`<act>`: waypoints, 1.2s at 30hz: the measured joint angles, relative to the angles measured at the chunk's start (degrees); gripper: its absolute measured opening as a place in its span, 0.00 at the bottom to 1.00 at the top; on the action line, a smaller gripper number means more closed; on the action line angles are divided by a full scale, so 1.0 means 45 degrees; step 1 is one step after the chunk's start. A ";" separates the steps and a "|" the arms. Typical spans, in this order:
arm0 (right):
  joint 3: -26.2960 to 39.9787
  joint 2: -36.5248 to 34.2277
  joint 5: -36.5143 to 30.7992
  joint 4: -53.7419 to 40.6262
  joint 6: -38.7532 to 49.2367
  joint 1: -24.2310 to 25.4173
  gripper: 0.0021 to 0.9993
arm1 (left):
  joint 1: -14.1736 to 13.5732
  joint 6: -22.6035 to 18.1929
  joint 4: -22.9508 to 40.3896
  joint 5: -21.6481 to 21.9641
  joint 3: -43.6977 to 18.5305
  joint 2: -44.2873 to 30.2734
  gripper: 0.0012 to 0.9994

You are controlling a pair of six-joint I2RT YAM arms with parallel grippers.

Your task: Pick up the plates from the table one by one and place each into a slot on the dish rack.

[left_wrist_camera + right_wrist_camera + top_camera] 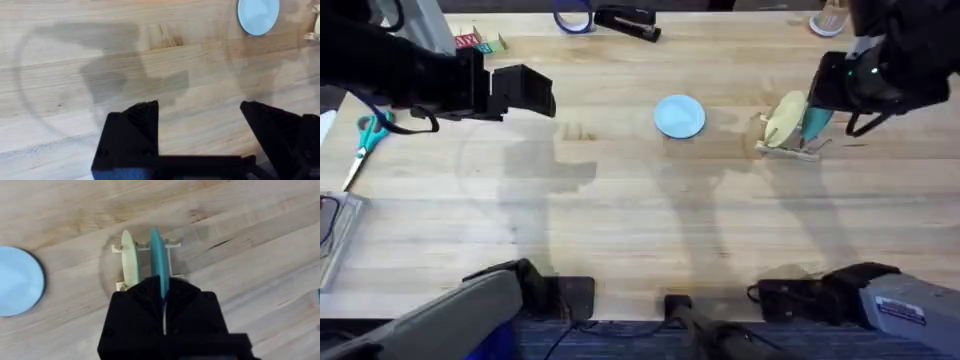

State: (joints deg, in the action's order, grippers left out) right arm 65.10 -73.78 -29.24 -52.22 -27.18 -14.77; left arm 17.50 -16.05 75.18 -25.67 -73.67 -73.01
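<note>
Right gripper point(163, 297) pinching thin teal plate point(159, 260), slotted cream dish rack point(145, 247)

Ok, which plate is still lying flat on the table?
The pale blue plate, lying flat, left of the dish rack; the teal and yellow plates stand on edge there.

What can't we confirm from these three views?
- Whether the teal plate is seated in a slot of the dish rack: the right gripper covers its lower edge in the right wrist view; overhead, the arm hides it.
- Rack slots left free: the pale yellow plate and teal plate cover the bars.
- Full outline of the light blue plate: cut off by the frame edge in both wrist views.
</note>
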 joint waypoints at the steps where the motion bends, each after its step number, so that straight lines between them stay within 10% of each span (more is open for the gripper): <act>1: -0.0005 0.0000 0.0228 0.0117 0.0058 0.0171 0.03 | 0.0000 0.0000 0.0000 0.0000 0.0000 -0.0003 1.00; 36: -0.1030 -0.0573 0.2226 0.1622 0.1481 0.1027 0.03 | 0.0000 0.0000 -0.0005 -0.0002 0.0000 -0.0005 1.00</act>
State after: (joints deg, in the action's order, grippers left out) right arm 60.47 -76.36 -19.22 -44.92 -20.51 -10.15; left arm 17.50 -16.05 75.16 -25.68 -73.67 -73.03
